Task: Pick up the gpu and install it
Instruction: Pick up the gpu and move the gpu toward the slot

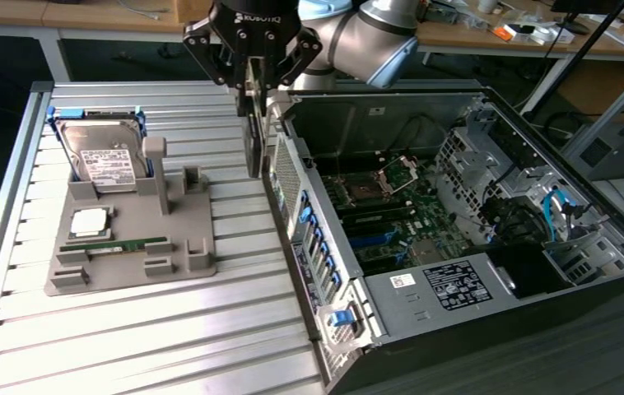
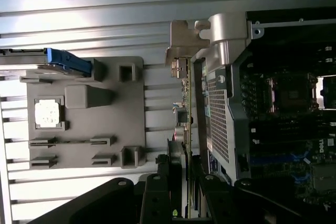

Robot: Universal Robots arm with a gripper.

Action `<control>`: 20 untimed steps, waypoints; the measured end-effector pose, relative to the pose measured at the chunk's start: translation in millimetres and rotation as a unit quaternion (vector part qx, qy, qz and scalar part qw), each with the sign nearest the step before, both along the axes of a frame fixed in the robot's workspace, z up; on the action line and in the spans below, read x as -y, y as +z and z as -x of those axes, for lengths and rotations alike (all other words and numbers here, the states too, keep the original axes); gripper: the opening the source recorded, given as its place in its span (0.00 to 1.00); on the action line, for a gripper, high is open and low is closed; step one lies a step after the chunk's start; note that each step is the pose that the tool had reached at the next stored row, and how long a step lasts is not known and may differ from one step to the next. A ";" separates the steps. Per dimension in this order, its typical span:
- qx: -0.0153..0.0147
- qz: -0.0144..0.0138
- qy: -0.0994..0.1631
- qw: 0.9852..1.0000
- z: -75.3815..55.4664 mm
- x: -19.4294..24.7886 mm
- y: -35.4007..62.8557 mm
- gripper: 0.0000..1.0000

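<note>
In the exterior view the pincer [image 1: 253, 92] hangs from the arm above the far part of the counter [image 1: 180, 329], its fingers pointing down and closed narrowly on the top edge of the gpu [image 1: 255, 144]. The card hangs on edge, clear of the counter, with its long axis running level, away from the pincer. It is just outside the perforated rear wall [image 1: 286, 177] of the open computer case, on that wall's side towards the exterior view's left. The motherboard [image 1: 384, 214] lies inside the case towards the exterior view's right, so the wall stands between the card and the board, and the card's lower edge is below the wall's upper rim. Well off to the exterior view's left, the grey fixture tray [image 1: 125, 267] carries the hard drive [image 1: 104, 160], a processor chip [image 1: 89, 220] and the RAM stick [image 1: 114, 244]. In the wrist view the gpu [image 2: 184, 108] is edge-on, a thin strip reaching away from the pincer [image 2: 185, 174], whose dark fingers [image 2: 163, 182] press it from both sides. Its silvery bracket [image 2: 181, 38] is at the end farthest from the grip. The card runs parallel to the case wall [image 2: 223, 108], just beside it; whether they touch I cannot tell. The tray [image 2: 131, 129] lies on the card's other side, apart from it.
</note>
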State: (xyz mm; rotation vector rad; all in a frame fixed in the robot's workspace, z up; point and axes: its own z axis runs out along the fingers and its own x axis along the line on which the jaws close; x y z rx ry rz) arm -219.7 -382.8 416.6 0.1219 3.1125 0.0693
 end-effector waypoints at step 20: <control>-0.001 0.001 0.000 1.000 -33.1 14.7 0.0 0.27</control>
